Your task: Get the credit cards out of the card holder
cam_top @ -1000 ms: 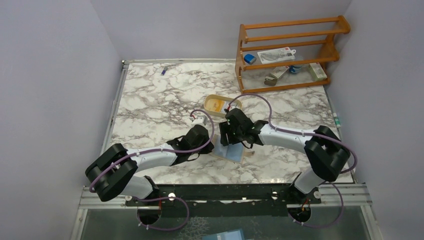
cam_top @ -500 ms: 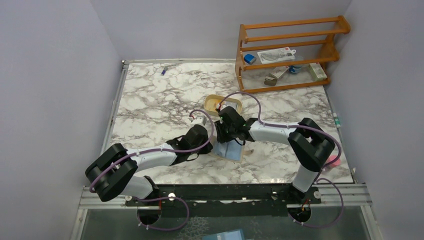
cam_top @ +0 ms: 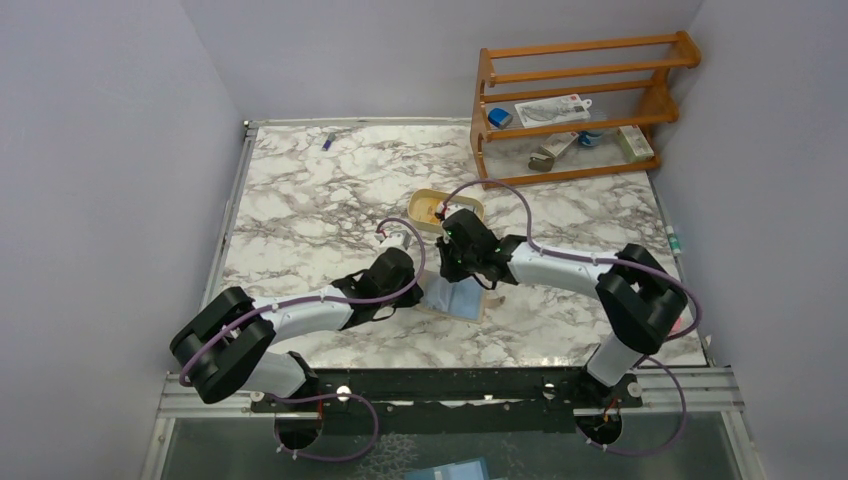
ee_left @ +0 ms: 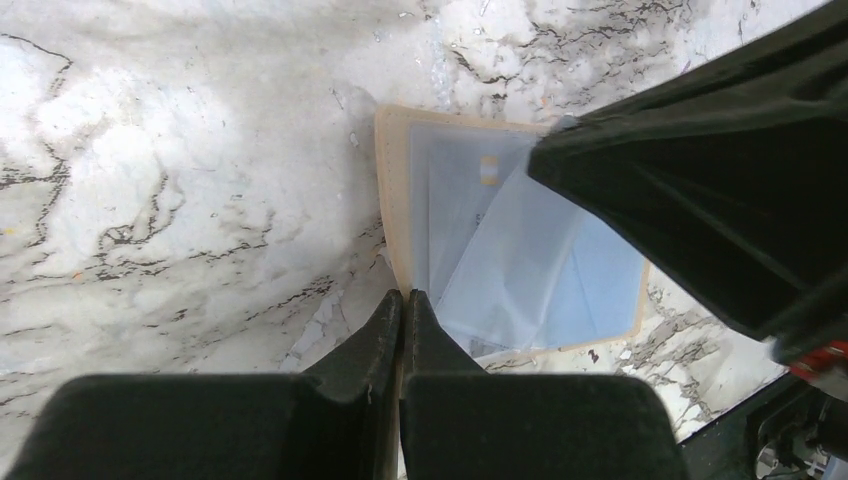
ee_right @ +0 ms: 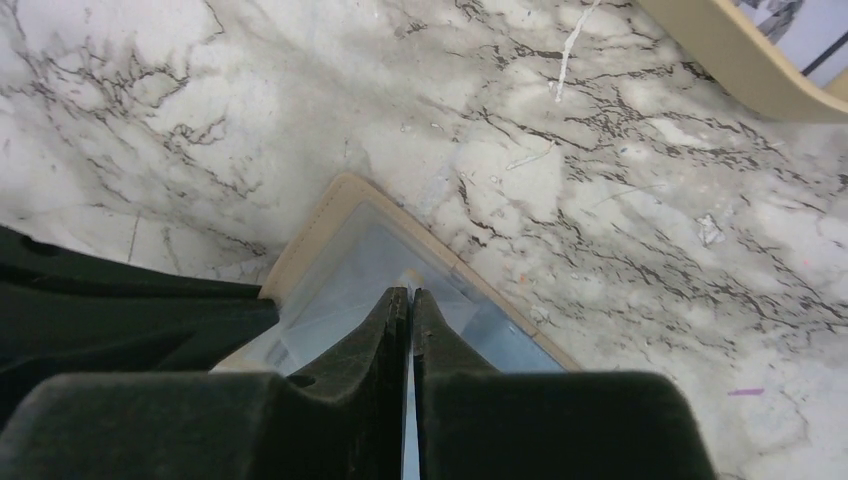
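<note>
The card holder (cam_top: 458, 300) lies open on the marble table, beige rim up and pale blue inside (ee_left: 400, 200). My left gripper (cam_top: 424, 291) is shut on its near-left beige edge (ee_left: 403, 295). My right gripper (cam_top: 456, 274) comes down onto the holder from the far side and is closing on a thin bluish-white plastic sleeve (ee_right: 345, 285); a pale blue sliver of it shows between the fingers (ee_right: 411, 293). The sleeve (ee_left: 520, 270) lies at a slant across the holder's inside. The right gripper's body hides the holder's far part.
A tan oval tray (cam_top: 424, 205) stands just behind the right gripper, its rim (ee_right: 740, 60) at the upper right of the right wrist view. A wooden rack (cam_top: 580, 100) holding small items is at the back right. A small blue object (cam_top: 327, 141) lies at the back left.
My right gripper has gone from open to nearly shut on the plastic sleeve and shifted a little toward the back over the holder. My left gripper has kept its hold.
</note>
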{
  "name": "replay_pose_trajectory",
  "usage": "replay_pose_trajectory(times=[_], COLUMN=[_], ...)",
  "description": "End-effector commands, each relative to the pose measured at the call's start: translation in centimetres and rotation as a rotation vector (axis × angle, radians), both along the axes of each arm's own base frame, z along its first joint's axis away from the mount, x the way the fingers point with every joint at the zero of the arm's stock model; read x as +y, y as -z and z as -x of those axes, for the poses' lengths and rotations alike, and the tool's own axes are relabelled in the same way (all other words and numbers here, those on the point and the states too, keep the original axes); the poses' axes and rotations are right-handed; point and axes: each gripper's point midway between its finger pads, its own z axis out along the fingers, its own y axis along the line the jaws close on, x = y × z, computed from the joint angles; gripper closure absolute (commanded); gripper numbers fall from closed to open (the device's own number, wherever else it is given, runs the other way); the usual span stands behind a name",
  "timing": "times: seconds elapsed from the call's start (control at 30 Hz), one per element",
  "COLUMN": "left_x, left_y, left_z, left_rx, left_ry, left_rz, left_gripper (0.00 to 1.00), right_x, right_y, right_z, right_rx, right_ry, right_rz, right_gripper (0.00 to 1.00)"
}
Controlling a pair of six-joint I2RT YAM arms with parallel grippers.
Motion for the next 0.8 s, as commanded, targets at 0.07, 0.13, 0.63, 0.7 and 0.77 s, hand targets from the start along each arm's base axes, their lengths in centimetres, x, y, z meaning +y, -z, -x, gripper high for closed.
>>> replay_pose_trajectory(times=[0.07, 0.13, 0.63, 0.7, 0.77], left_x=[0.0, 0.1, 0.4, 0.5, 0.6], left_y=[-0.4, -0.4, 0.0, -0.2, -0.3], left_z=[0.0, -0.1, 0.1, 0.1, 0.0], left_rx=[-0.013, -0.013, 0.0, -0.003, -0.007], left_ry=[0.002, -0.001, -0.009, -0.011, -0.014], left_rz=[0.014, 0.012, 0.002, 0.001, -0.002], left_gripper=[1.0, 1.0, 1.0, 1.0, 1.0], right_x=[-1.5, -1.9, -5.1, -5.5, -6.0], right_y=[-2.5, -2.4, 1.6, 1.8, 2.0], right_z=[0.8, 1.2, 5.2, 5.6, 6.0], right_rx=[-0.046, -0.042, 0.076, 0.09, 0.107], right_ry=[0.014, 0.014, 0.052, 0.059, 0.066], right_rz=[0.0, 0.0, 0.025, 0.035, 0.051], right_gripper=[0.91, 0.97, 0.97, 0.88, 0.72])
